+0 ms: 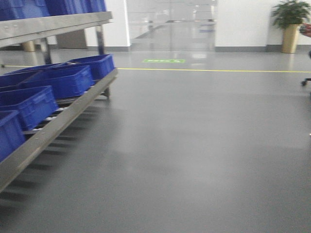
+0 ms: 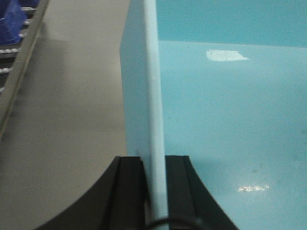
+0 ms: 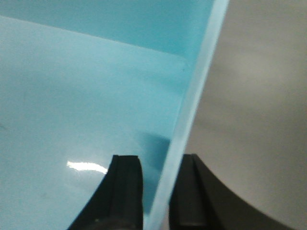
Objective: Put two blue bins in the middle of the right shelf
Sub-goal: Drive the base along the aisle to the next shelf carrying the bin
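A light blue bin (image 2: 230, 120) hangs between my two grippers above the grey floor. In the left wrist view my left gripper (image 2: 153, 158) is shut on the bin's left wall (image 2: 144, 86), one black finger on each side of it. In the right wrist view my right gripper (image 3: 160, 158) is shut on the bin's right wall (image 3: 201, 72), which runs tilted between the fingers. The bin's inside (image 3: 86, 96) looks bare. Neither gripper nor the held bin shows in the front view. Dark blue bins (image 1: 68, 80) sit in a row on a metal shelf (image 1: 58, 124) at the left.
The shelf's upper level (image 1: 53, 24) holds more dark blue bins. Open grey floor (image 1: 194, 145) stretches ahead to a yellow line (image 1: 218, 71) and glass doors (image 1: 170, 24). A potted plant (image 1: 290, 24) stands far right, and a chair base (image 1: 306, 81) shows at the right edge.
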Available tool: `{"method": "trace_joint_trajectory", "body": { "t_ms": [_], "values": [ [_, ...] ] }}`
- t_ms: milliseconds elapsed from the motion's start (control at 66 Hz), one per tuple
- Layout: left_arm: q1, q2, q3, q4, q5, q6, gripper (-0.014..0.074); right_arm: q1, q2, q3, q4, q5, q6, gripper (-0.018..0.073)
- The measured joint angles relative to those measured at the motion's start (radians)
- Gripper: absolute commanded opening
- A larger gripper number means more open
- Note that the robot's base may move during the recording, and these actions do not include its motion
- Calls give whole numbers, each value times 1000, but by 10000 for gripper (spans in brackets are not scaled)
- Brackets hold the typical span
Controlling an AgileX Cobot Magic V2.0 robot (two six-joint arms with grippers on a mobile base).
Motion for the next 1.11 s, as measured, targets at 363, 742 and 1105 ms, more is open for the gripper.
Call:
{"method": "trace_joint_trajectory", "body": {
  "t_ms": [363,742,1105],
  "values": [
    [0,2,0,-2,0,0,-111,0,0,0,-1,0,0,-151],
    [0,2,0,0,0,0,-111,0,0,0,-1,0,0,-151],
    [0,2,0,0,0,0,-111,0,0,0,-1,0,0,-151]
  ]
}}
